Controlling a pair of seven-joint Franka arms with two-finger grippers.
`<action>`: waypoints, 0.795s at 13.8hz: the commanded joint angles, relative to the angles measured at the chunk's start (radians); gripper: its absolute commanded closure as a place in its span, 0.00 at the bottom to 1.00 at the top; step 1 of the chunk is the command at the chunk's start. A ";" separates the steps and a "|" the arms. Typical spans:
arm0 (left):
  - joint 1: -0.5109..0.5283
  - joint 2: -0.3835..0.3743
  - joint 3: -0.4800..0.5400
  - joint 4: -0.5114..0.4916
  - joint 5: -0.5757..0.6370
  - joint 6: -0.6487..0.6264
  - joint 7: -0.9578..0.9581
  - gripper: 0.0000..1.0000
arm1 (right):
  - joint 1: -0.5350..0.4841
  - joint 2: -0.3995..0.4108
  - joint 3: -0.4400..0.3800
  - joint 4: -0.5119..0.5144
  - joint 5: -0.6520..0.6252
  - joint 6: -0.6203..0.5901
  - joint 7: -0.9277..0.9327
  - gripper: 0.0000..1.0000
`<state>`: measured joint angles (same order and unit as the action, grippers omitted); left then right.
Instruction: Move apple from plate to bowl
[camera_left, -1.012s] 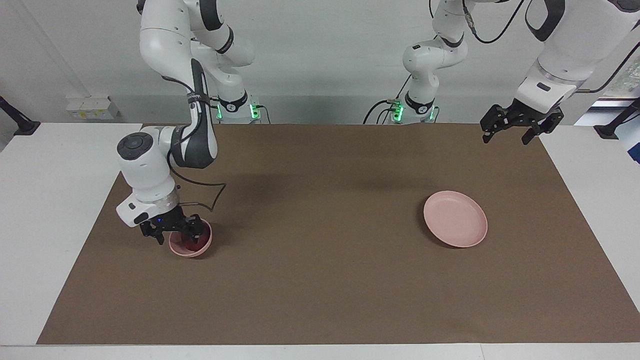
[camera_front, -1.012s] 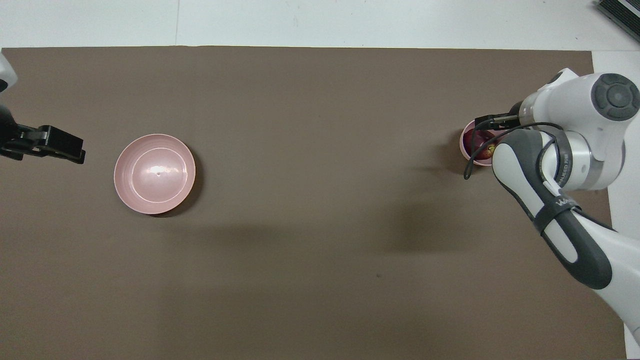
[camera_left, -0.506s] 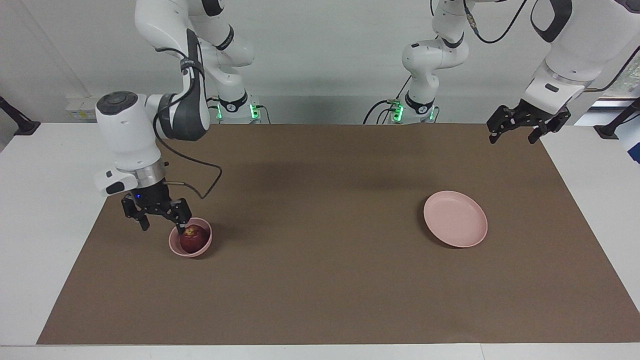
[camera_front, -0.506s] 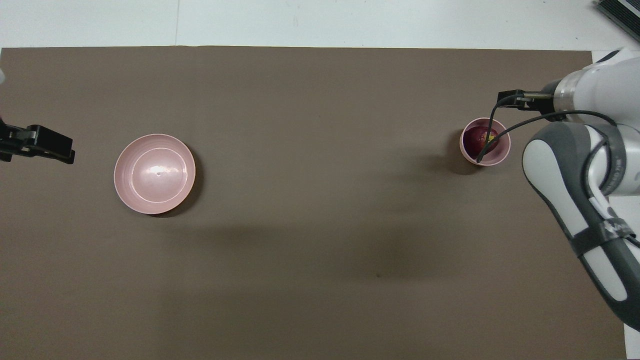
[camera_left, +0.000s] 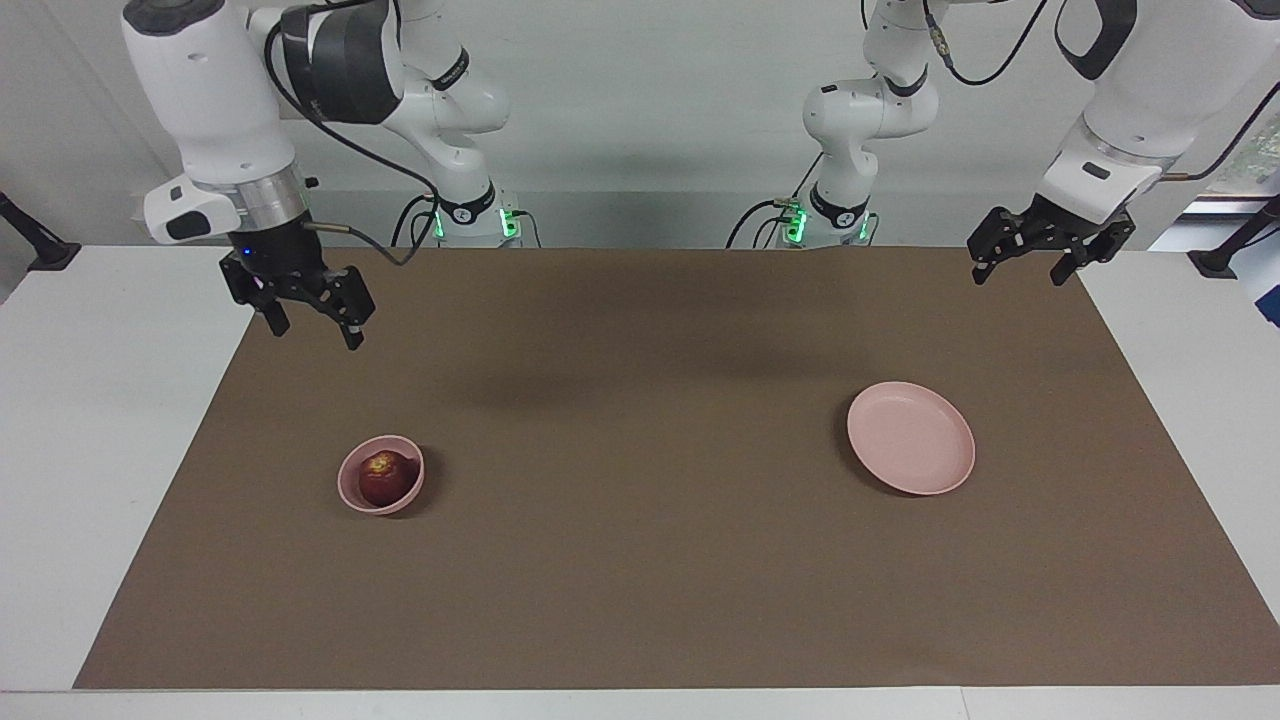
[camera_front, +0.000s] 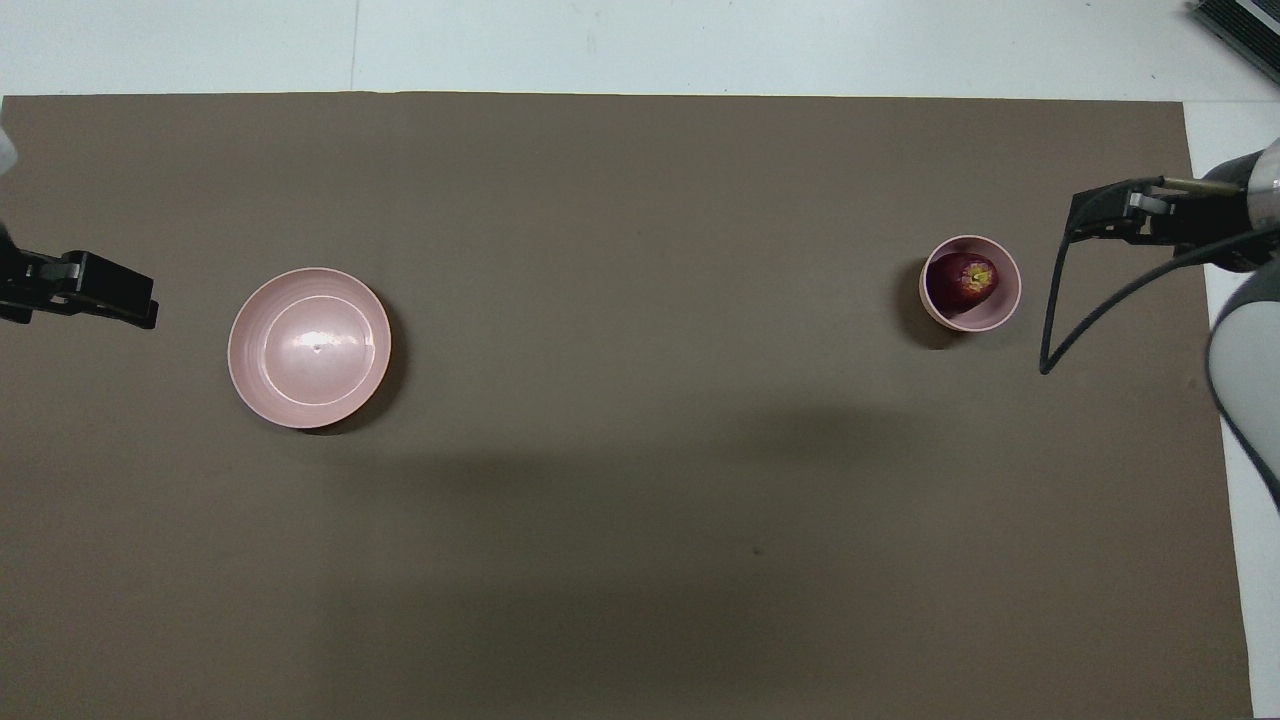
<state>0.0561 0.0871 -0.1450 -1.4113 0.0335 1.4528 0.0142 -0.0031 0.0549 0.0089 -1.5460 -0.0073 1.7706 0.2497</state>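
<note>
Since a second ago the right arm has lifted its claw out of the bowl and swung it up and back toward the robots; the left arm has barely shifted, and the plate and bowl lie where they were.

Largest to smallest: the white tabletop (camera_left: 100, 450) carries a brown mat (camera_left: 640, 560) that covers most of it. The right arm rises at its own end of the tabletop, and the right claw (camera_left: 312, 322) hangs well above the mat's corner there, fingers spread, holding nothing. The left arm waits at its own end, the left claw (camera_left: 1020, 268) raised over the mat's edge, fingers also spread and empty; in the overhead view only its dark tip shows at the frame's side.

The pale pink plate (camera_left: 930, 470) lies flat on the mat toward the left arm's end, bare. The small deep pink bowl (camera_left: 345, 490) stands upright on the mat toward the right arm's end, well apart from the plate.

The dark red apple (camera_left: 388, 478) sits inside the bowl, nearly filling it. It is roundish, with no clear long axis; its yellowish stem patch (camera_front: 979, 273) faces upward, tipped slightly toward the right arm's end of the tabletop.
</note>
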 joint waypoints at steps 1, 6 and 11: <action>0.008 -0.015 0.019 -0.003 -0.015 -0.014 0.007 0.00 | -0.008 -0.061 -0.003 0.001 0.036 -0.083 0.017 0.00; 0.056 -0.084 0.019 -0.114 -0.053 -0.008 0.016 0.00 | -0.009 -0.109 0.000 0.001 0.040 -0.178 0.006 0.00; 0.062 -0.149 0.013 -0.191 -0.054 0.017 0.059 0.00 | -0.008 -0.099 0.003 0.004 0.038 -0.195 0.008 0.00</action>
<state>0.1160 -0.0270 -0.1279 -1.5797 -0.0210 1.4763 0.0562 -0.0055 -0.0430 0.0048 -1.5428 0.0166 1.5963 0.2501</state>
